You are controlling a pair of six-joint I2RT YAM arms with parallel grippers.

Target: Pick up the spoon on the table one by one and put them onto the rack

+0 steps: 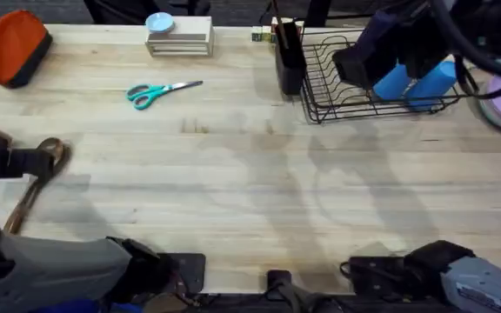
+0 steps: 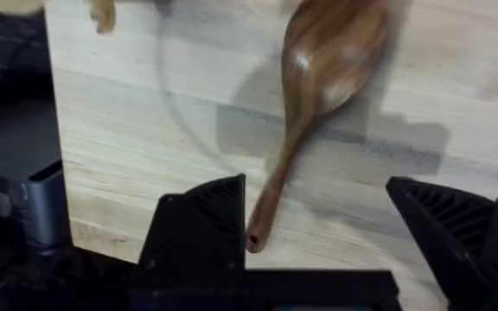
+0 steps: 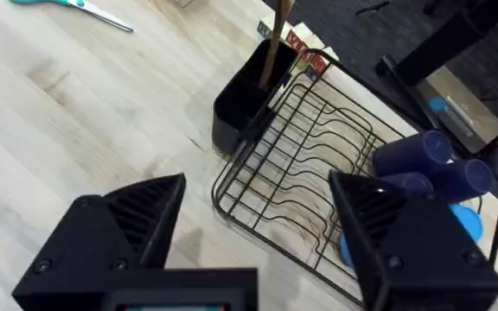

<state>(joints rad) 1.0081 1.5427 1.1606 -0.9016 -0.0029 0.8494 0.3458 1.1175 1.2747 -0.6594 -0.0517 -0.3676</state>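
Left gripper [image 2: 318,233] released, jaws straddling handle of spoon [image 2: 318,78] flat on counter [image 1: 233,174], far left of overhead frame; right gripper [image 3: 258,233] released above rack [image 3: 309,164], upper right

left gripper [image 2: 327,233] low at the near-left edge, fingers spread; right gripper [image 3: 258,233] raised far-right, seemingly open.

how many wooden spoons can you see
2: one spoon lying on the table at its left edge under the left claw; another spoon standing in the rack's holder.
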